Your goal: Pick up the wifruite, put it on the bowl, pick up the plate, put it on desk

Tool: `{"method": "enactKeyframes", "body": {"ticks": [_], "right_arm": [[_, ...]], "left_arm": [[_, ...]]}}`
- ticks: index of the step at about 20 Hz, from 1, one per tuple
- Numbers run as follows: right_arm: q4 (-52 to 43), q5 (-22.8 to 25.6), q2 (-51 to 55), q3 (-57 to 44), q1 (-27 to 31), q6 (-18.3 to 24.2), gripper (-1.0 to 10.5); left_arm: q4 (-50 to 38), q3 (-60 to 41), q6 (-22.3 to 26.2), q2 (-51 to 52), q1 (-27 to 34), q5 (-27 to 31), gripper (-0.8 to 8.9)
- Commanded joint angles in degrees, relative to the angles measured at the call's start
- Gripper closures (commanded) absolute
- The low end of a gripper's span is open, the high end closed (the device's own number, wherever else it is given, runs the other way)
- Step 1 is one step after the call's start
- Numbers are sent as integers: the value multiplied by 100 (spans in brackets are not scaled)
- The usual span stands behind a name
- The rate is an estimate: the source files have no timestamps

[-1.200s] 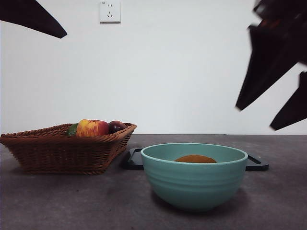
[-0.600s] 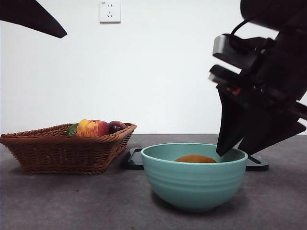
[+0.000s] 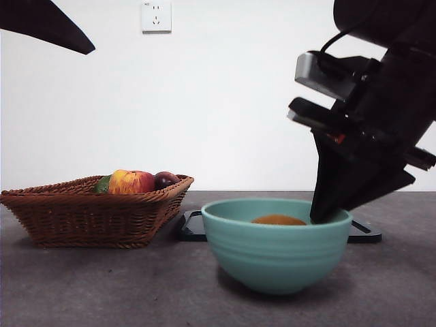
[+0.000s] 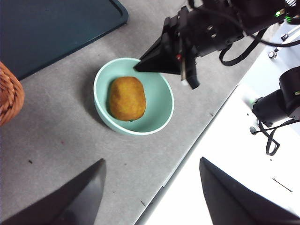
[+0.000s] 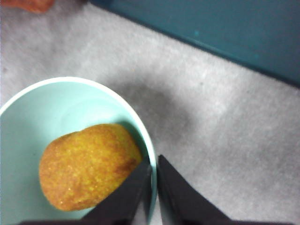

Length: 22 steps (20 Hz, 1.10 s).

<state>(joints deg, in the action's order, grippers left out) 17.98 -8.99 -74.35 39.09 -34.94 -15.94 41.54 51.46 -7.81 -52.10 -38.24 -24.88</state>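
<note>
One wifruite [image 5: 86, 168] lies in one bowl [image 3: 276, 251], right pincer [image 5: 152, 180] clamping its rim.

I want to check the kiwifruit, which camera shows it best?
The left wrist view: the whole kiwifruit lies in the bowl. The right wrist view shows it close, partly behind the jaws; the front view shows only its top.

Basket: we see a brown wicker basket [image 3: 88, 214] holding an apple [image 3: 131, 182] and a dark plum [image 3: 165, 179].
Tray: dark, flat tray [image 3: 192, 225] just beside it.
Wall: white socket [image 3: 156, 16].
</note>
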Motion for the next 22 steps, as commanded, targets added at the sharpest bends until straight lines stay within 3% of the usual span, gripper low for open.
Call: {"method": "enactKeyframes", "body": {"ticks": [1, 8, 15, 22], "right_arm": [[31, 9, 26, 361, -33, -57, 935], [286, 7, -341, 1394, 566, 245, 935], [116, 4, -1827, 2603, 1134, 479, 935], [-345, 9, -2778, 2844, 1346, 481, 935]], "left_arm": [[-61, 22, 116, -22, -24, -26, 497], [-66, 22, 116, -22, -24, -26, 498], [-59, 22, 114, -22, -24, -28, 497], [-42, 22, 114, -22, -24, -28, 498]]}}
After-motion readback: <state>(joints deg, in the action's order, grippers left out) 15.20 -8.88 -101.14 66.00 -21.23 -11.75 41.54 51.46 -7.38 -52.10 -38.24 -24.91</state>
